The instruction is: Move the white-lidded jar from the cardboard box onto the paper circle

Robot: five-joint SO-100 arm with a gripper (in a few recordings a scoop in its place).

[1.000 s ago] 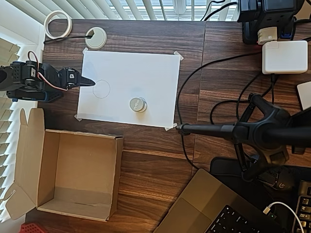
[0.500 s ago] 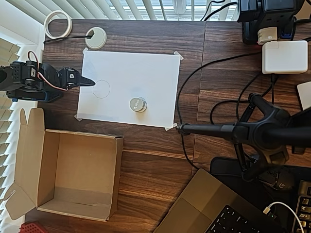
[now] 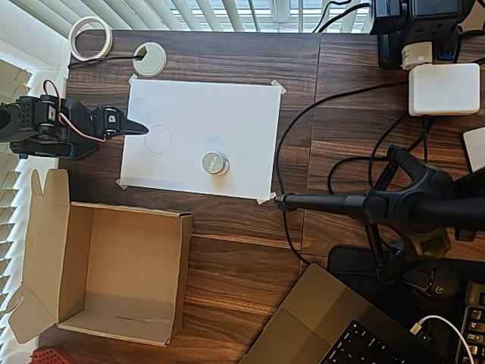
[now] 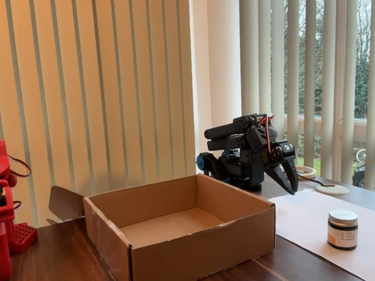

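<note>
The jar (image 3: pixel 214 163) stands on the paper, outside the small circle (image 3: pixel 158 139); the empty, closed fingers (image 3: pixel 138 128) could knock it sideways when reaching.

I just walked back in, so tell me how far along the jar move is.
Now: the white-lidded jar is outside the cardboard box and stands on the white paper sheet. In hand: nothing; the gripper sits folded at the sheet's left edge, holding nothing. Left: the jar stands to the lower right of the paper circle, not on it.
</note>
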